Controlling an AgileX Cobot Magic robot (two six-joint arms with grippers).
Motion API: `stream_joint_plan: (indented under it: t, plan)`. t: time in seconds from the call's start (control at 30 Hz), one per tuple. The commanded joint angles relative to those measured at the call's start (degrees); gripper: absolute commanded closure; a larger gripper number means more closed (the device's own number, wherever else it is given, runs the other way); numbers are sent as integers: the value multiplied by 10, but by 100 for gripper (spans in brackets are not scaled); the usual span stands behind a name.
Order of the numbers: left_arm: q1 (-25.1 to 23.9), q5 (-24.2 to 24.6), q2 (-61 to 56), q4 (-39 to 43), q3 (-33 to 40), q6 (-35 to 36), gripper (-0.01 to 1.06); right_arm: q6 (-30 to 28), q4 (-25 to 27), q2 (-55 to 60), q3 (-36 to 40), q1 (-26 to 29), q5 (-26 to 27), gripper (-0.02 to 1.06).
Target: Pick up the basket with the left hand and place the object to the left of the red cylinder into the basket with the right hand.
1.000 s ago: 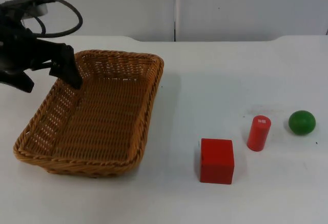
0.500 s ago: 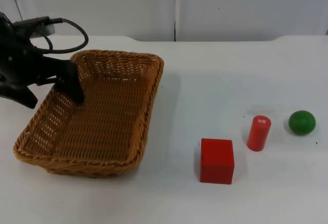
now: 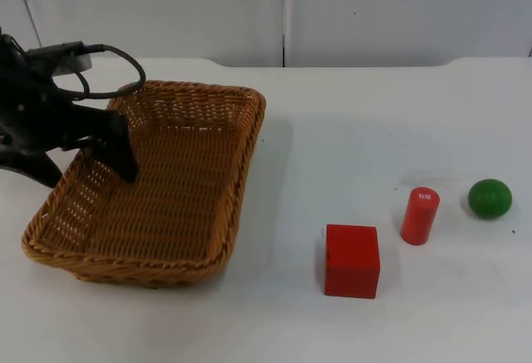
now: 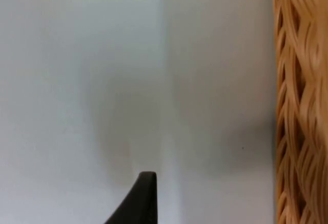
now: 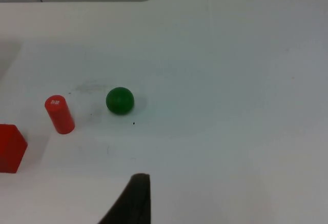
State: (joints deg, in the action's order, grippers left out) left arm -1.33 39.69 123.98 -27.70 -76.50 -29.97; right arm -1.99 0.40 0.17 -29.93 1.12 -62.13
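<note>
The woven wicker basket (image 3: 166, 188) sits on the left half of the white table. My left gripper (image 3: 83, 166) is open and straddles the basket's left wall, one finger (image 3: 125, 159) inside and the other (image 3: 43, 169) outside. In the left wrist view the outer fingertip (image 4: 146, 198) hangs over bare table beside the basket rim (image 4: 300, 106). The red cylinder (image 3: 420, 215) stands upright at the right, with a red cube (image 3: 352, 260) to its left and slightly nearer. The right wrist view looks down on the cylinder (image 5: 59, 114) and cube (image 5: 10, 147), and the right gripper (image 5: 136, 203) waits well away from them.
A green ball (image 3: 490, 198) lies right of the red cylinder, and shows beside it as the green ball (image 5: 120, 100) in the right wrist view. A grey partition wall (image 3: 283, 10) closes off the far edge of the table. Open table lies between the basket and the cube.
My left gripper has moved almost straight down over the basket's left wall, its fingers still apart. The basket and the red and green objects have stayed put.
</note>
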Motion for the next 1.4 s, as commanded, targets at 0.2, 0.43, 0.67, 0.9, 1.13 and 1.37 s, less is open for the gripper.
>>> stream_joint_plan:
  t: [0.2, 0.43, 0.67, 0.9, 1.13, 1.37]
  plan:
    - [1, -11, 0, 21, -4, 21, 7, -2, 2, -2, 4, 4, 4, -1]
    - [3, -1, 0, 23, -4, 21, 7, -2, 2, -2, 4, 4, 4, -1]
    - [3, 5, 0, 19, -4, 21, 29, -2, 2, -2, 4, 4, 4, -1]
    - [3, 5, 0, 9, -4, 21, 56, -2, 2, -2, 4, 4, 4, -1]
    - [3, 5, 0, -21, -4, 21, 83, -2, 2, -2, 4, 4, 4, -1]
    - [3, 14, -9, -64, -4, 24, 105, -2, 2, -2, 4, 4, 4, -1]
